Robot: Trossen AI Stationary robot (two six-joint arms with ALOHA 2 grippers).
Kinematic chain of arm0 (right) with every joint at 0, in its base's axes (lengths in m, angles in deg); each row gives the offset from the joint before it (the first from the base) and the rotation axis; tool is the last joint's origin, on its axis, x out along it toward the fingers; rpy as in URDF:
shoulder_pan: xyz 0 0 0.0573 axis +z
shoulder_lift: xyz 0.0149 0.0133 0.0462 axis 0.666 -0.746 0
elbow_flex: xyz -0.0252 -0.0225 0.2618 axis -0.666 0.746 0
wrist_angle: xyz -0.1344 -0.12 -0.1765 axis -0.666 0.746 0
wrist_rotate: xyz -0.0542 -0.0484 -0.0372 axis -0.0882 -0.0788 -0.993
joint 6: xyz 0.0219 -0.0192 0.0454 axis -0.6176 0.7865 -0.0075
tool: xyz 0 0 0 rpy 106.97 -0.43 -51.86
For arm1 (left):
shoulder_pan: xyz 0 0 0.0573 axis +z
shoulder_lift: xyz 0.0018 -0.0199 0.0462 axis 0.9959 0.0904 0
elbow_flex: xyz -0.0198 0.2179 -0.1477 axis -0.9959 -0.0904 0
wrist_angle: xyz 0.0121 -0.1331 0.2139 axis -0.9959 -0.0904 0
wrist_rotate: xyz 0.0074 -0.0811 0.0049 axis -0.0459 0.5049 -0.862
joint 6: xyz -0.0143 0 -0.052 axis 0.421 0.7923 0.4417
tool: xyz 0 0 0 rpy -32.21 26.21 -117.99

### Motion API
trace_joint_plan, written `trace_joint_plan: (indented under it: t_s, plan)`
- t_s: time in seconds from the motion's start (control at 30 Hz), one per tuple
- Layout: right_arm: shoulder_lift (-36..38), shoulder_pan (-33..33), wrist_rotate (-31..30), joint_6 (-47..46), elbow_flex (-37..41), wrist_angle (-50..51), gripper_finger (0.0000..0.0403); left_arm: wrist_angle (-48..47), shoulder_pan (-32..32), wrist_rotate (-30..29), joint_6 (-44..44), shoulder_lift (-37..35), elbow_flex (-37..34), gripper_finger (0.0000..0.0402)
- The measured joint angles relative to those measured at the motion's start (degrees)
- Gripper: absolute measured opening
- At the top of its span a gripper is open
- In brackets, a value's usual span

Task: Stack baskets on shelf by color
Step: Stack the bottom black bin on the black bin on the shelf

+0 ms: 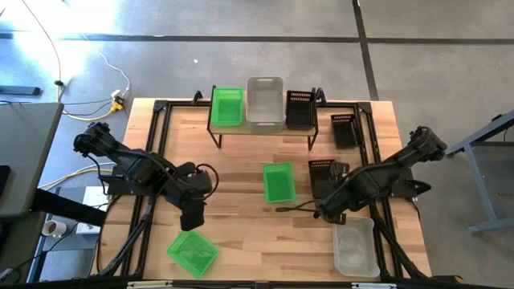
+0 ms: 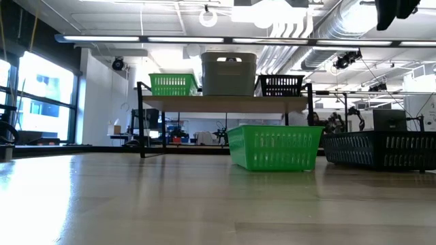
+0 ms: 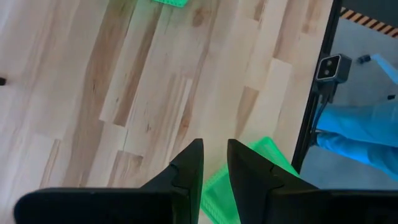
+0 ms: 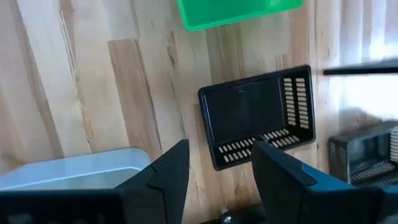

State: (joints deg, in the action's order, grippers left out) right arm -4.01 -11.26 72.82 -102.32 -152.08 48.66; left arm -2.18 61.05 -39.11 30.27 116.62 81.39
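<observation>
On the shelf (image 1: pixel 261 128) at the far middle stand a green basket (image 1: pixel 227 106), a whitish basket (image 1: pixel 265 102) and a black basket (image 1: pixel 299 108). On the table lie a green basket (image 1: pixel 279 182) in the middle, a tilted green one (image 1: pixel 192 252) near left, a black one (image 1: pixel 322 170), another black one (image 1: pixel 344 130) by the shelf, and a whitish one (image 1: pixel 356 246) near right. My left gripper (image 1: pixel 193 218) hangs above the near-left green basket (image 3: pixel 268 154), fingers slightly apart and empty. My right gripper (image 4: pixel 219 149) stands open over bare wood between the black basket (image 4: pixel 255 115) and the whitish one (image 4: pixel 74 168).
A black metal frame (image 1: pixel 157 136) runs along the table's edges. The low view shows the middle green basket (image 2: pixel 274 146) and a black basket (image 2: pixel 380 150) in front of the shelf (image 2: pixel 225 103). Bare wood lies at the table's left and near middle.
</observation>
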Motion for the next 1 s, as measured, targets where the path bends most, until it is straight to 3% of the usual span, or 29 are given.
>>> trace_joint_plan:
  t_s: [0.1,0.63,1.0]
  plan:
    - [-0.3,0.0,0.0,0.5,1.8,-1.4,0.0158,0.0,-0.1,-0.6,0.0,0.0,0.0,0.0062]
    - [6.4,-0.4,5.9,2.9,29.5,-25.1,0.0158,0.2,0.0,-1.2,0.0,0.0,0.0,0.0062]
    - [6.9,-4.3,7.5,5.0,40.1,-33.8,0.0158,0.3,0.1,-1.6,0.1,0.0,0.0,0.0062]
